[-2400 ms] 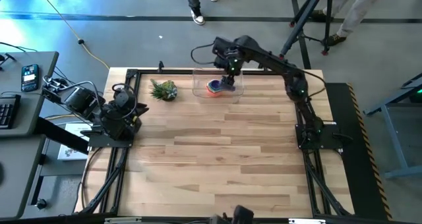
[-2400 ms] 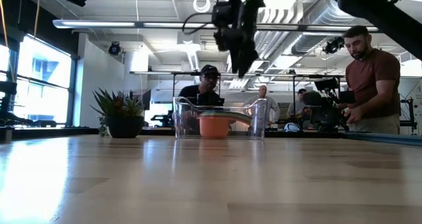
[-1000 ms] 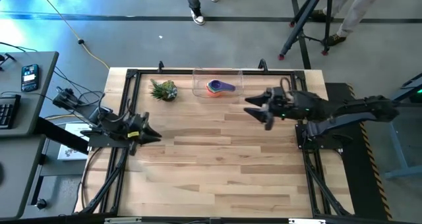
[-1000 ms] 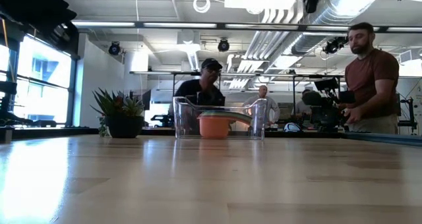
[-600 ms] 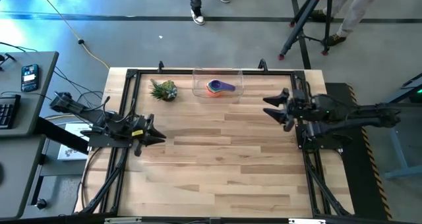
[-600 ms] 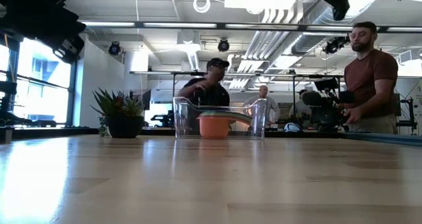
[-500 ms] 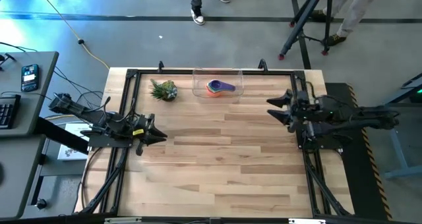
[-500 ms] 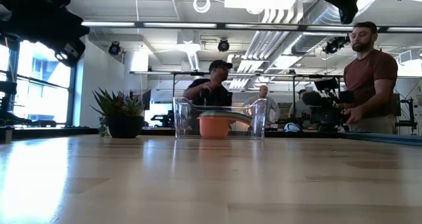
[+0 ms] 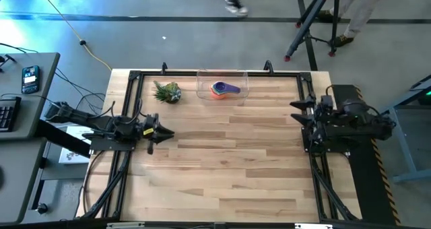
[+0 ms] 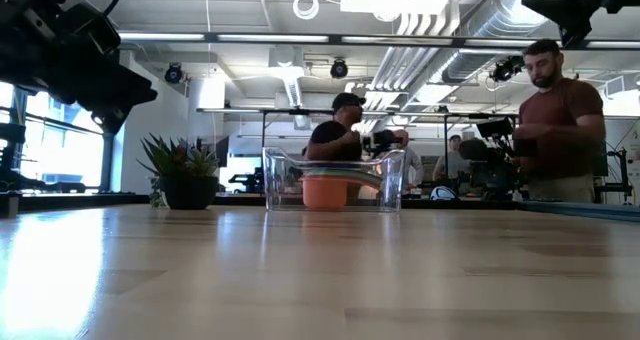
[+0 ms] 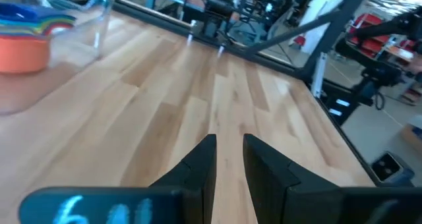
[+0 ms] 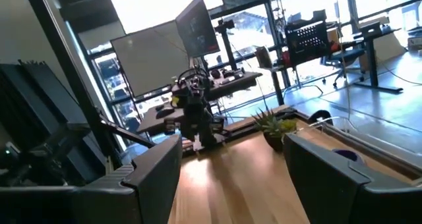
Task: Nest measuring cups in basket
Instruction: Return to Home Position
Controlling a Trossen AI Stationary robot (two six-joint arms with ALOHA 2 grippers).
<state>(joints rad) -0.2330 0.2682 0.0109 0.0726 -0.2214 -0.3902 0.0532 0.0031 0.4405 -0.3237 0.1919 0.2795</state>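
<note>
High view shows you the table [image 9: 222, 168] with the basket [image 9: 205, 81] standing at the middle of its far edge, well apart from both grippers. The left gripper [image 9: 170, 133] hangs just inside the left edge and the right gripper [image 9: 294, 112] just inside the right edge. Each points in toward the middle of the table, and the basket lies between them on the far side. Count what you have: one table, two arms, one basket, one small spiky plant [image 9: 168, 91] beside the basket toward the far left corner, and one nested stack of measuring cups [image 9: 219, 89] inside the basket. You can make out orange on the outside and purple on top with its handle toward the right edge. The left wrist view shows coloured rims layered in between, but you cannot count the single cups. The left arm [image 9: 87, 124] lies low and stretched out across the left edge. Its fingers [image 11: 198, 168] are drawn close, with only a thin strip of table showing between them, grasping nothing. The right arm [image 9: 350, 121] sits folded over its base at the right edge, its fingers [image 12: 155, 168] spread wide and released. Beyond the far edge, low view shows you a person in a rust-red shirt [image 10: 560, 130] and another in a dark cap [image 10: 340, 140].
</note>
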